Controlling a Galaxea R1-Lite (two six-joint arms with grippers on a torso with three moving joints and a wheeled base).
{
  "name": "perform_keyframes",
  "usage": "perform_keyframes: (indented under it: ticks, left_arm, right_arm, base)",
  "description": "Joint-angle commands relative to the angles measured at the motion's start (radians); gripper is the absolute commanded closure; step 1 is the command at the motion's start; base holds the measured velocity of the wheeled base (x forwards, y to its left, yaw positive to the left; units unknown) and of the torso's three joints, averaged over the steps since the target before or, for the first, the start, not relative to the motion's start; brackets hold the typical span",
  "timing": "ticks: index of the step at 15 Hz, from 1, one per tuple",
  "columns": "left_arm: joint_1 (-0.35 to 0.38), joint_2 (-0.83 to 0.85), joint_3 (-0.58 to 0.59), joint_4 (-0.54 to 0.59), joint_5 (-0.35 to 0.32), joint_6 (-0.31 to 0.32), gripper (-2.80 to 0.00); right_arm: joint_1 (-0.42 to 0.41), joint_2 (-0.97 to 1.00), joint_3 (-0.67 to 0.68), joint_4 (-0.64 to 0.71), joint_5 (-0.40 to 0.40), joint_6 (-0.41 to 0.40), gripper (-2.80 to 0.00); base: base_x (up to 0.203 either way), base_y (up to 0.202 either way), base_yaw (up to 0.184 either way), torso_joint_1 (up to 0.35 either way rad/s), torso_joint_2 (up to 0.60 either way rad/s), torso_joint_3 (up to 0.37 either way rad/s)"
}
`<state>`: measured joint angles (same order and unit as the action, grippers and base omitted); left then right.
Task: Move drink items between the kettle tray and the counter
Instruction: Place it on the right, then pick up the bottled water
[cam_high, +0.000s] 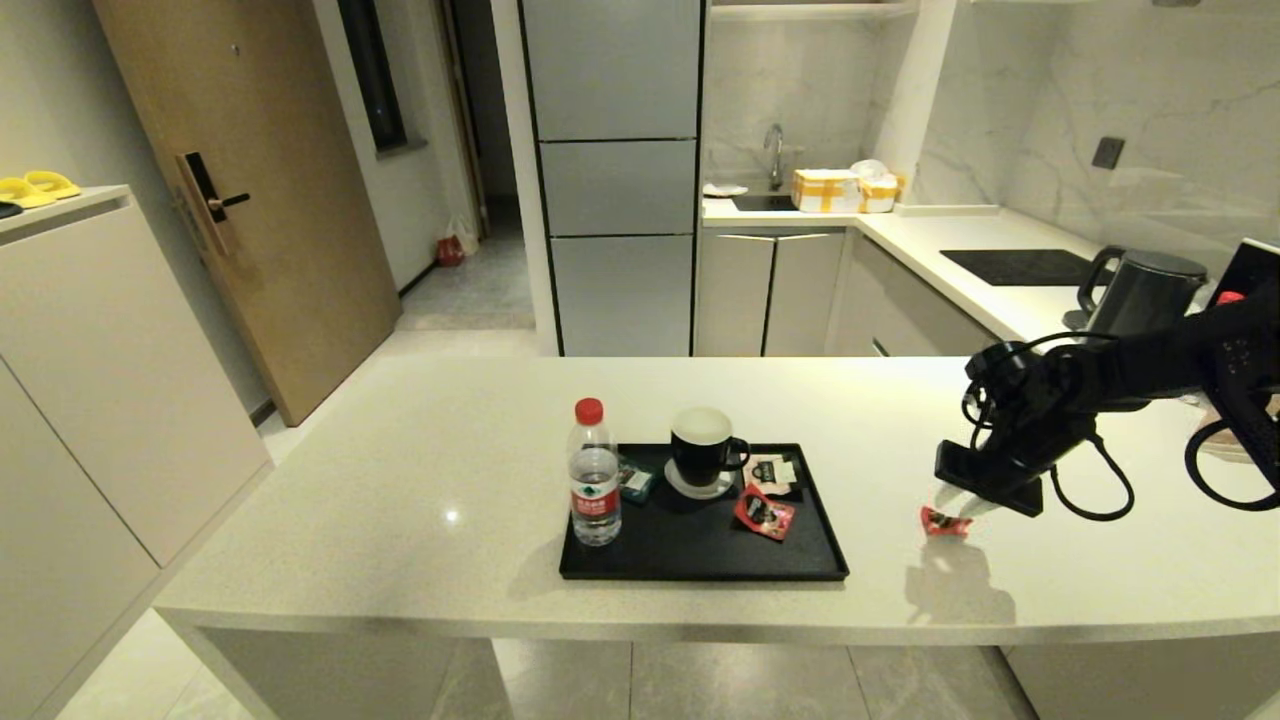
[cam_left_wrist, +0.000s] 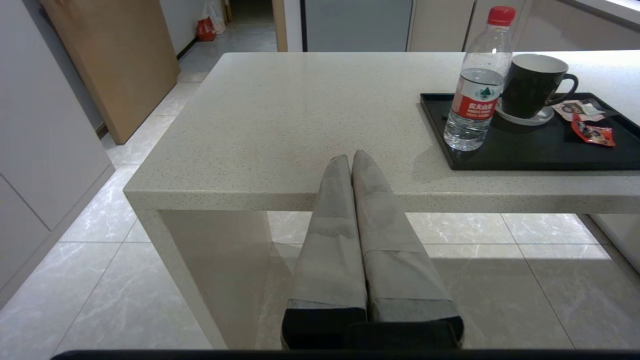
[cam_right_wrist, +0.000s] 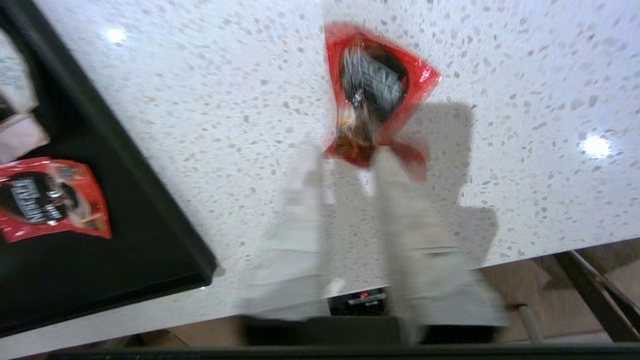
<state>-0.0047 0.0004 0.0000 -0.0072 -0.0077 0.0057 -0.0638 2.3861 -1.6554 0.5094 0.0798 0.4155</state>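
Observation:
A clear water bottle (cam_high: 594, 480) (cam_left_wrist: 475, 95) with a red cap stands in the near left corner of the black kettle tray (cam_high: 700, 572) (cam_left_wrist: 525, 165). One red sachet (cam_high: 764, 514) (cam_right_wrist: 50, 197) lies on the tray's right side. A second red sachet (cam_high: 945, 522) (cam_right_wrist: 380, 90) lies on the cream counter (cam_high: 400, 480) right of the tray. My right gripper (cam_high: 960, 510) (cam_right_wrist: 350, 160) hangs just over it, open, fingertips at the sachet's near edge. My left gripper (cam_left_wrist: 351, 157) is shut and empty, parked low before the counter's front edge, left of the tray.
A black mug (cam_high: 702, 447) on a coaster, a teal tea packet (cam_high: 635, 482) and another packet (cam_high: 775, 470) share the tray. A dark kettle (cam_high: 1145, 290) stands on the back counter behind my right arm. The counter's front edge runs close below the tray.

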Motion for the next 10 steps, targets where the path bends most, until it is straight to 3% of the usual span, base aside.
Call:
perform_keyframes:
  ticks: [1,4,10]
  left_arm:
    - [0.0,0.0,0.0,0.0,0.0,0.0,0.0]
    - [0.0,0.0,0.0,0.0,0.0,0.0,0.0]
    - [0.0,0.0,0.0,0.0,0.0,0.0,0.0]
  right_arm:
    - [-0.002,0.021,0.004,0.001,-0.002,0.003,-2.8]
    - [-0.002,-0.004,0.009,0.008,0.006,0.004,-2.8]
    - [0.038,-0.336,0.131,0.02,0.021,-0.008,-2.8]
  base:
    - [0.0,0.0,0.0,0.0,0.0,0.0]
    - [0.0,0.0,0.0,0.0,0.0,0.0]
    - [0.0,0.0,0.0,0.0,0.0,0.0]
